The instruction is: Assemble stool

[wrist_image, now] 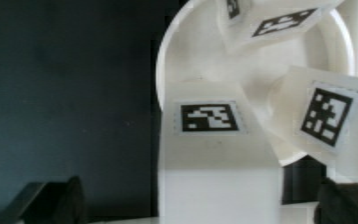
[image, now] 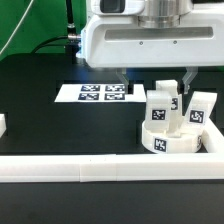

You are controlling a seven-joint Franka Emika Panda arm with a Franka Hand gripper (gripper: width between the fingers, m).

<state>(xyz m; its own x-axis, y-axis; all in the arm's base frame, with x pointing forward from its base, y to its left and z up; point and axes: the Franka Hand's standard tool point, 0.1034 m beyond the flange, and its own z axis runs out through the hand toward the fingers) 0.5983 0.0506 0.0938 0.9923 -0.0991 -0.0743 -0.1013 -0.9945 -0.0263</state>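
The white round seat disc (image: pixel 170 141) lies at the exterior view's right, near the corner of the border rails. Three white leg blocks with square tags stand upright on it: one at the front left (image: pixel 159 108), one behind it (image: pixel 167 91) and one on the right (image: pixel 201 110). My gripper (image: pixel 155 80) hangs just above the legs, open wide. In the wrist view a leg block (wrist_image: pixel 220 150) stands between my two dark fingers (wrist_image: pixel 51 200), with a gap on each side. The seat disc (wrist_image: pixel 202 50) and a second leg (wrist_image: pixel 327 115) lie beyond it.
The marker board (image: pixel 100 92) lies flat on the black table to the left of the stool. A long white border rail (image: pixel 90 168) runs along the front. Another rail (image: pixel 214 150) closes the right side. A short white piece (image: pixel 3 125) sits at the left edge.
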